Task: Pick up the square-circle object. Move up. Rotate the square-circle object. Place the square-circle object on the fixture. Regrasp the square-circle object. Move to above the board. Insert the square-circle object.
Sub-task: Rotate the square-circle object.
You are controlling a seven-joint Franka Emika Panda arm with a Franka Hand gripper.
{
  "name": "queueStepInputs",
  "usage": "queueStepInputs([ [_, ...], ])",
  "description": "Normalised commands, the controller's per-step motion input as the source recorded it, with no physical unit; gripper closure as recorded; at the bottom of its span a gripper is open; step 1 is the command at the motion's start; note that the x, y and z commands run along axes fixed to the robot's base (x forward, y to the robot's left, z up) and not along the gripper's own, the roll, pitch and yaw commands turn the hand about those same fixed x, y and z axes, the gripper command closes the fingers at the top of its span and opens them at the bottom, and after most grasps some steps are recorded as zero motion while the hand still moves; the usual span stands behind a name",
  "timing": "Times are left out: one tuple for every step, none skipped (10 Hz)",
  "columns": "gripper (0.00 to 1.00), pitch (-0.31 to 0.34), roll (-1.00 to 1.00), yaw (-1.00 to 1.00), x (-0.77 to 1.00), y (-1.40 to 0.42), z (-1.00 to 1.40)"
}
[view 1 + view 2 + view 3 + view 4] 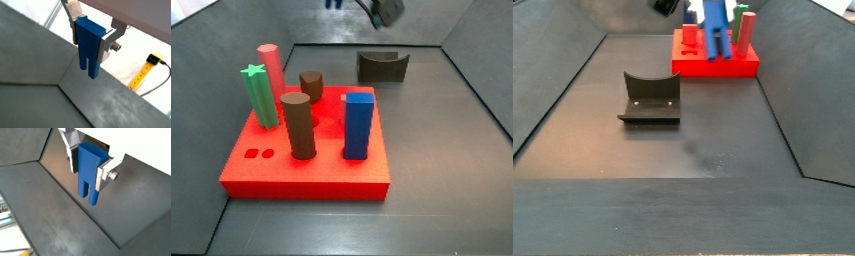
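Note:
My gripper [89, 42] is shut on the square-circle object [88, 47], a slim dark blue peg with a forked lower end. The peg hangs straight down between the silver fingers in both wrist views [87, 170], high above the grey floor. In a side view only the gripper's dark body [378, 10] and the peg's tip [334, 3] show at the top edge, above the far end of the bin. The fixture [381, 66] stands on the floor beyond the red board [305, 170]. It also shows in the side view from the opposite end [649, 98], with the board [714, 68] behind it.
The board carries a green star peg [259, 95], a red cylinder [270, 65], two brown cylinders [297, 125] and a tall blue square block [358, 125]. Sloped grey walls ring the floor. A yellow power strip [143, 75] lies outside the bin.

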Motion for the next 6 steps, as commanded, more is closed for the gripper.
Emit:
queueStepInputs([
  [1.00, 0.022, -0.08, -0.05, -0.47, 0.02, 0.75],
  [1.00, 0.042, -0.06, -0.03, -0.24, 0.00, 0.53],
  [1.00, 0.057, -0.05, -0.02, -0.14, -0.01, 0.42],
  [1.00, -0.079, -0.96, -1.00, 0.00, 0.00, 0.00],
  [1.00, -0.068, -0.96, -1.00, 0.01, 0.04, -0.14],
  [1.00, -0.034, -0.96, -1.00, -0.07, 0.08, -0.05],
])
